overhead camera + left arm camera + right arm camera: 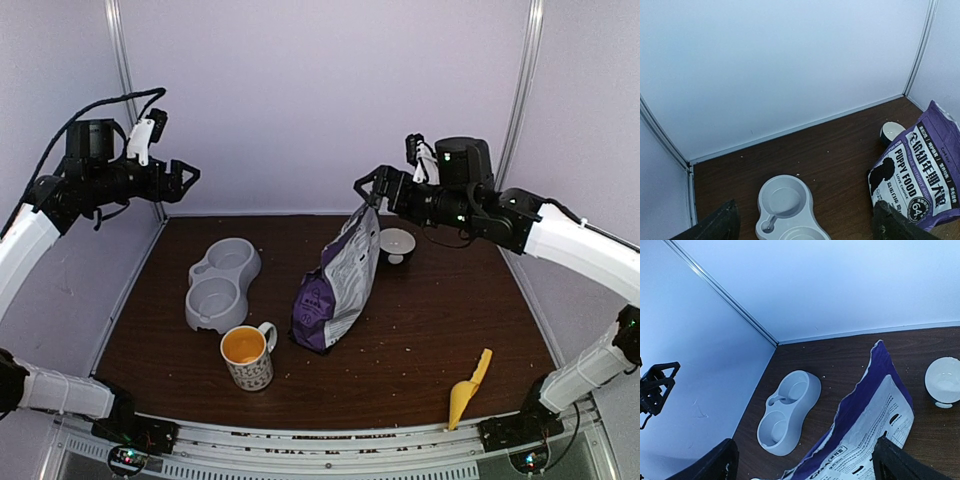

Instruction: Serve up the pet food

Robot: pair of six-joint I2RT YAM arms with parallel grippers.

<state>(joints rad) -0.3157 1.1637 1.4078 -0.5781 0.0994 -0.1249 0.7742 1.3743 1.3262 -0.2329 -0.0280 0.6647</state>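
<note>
The purple "PUPPY FOOD" bag [335, 290] stands mid-table with its torn top up, also seen in the left wrist view [920, 175] and the right wrist view [875, 410]. The pet food itself is hidden inside it. Only tiny specks dot the table. My right gripper [368, 187] hovers open just above the bag's top edge, nothing between its fingers [895, 460]. High at the far left my left gripper [185, 178] hangs open and empty. Its fingertips [715, 225] frame the grey double bowl [785, 200] far below.
The grey double bowl [222, 285] lies left of the bag. An orange-lined patterned mug [247, 357] stands in front of it. A small white bowl [397, 245] sits behind the bag. A yellow scoop [468, 388] lies near the front right edge. Walls close in the back and sides.
</note>
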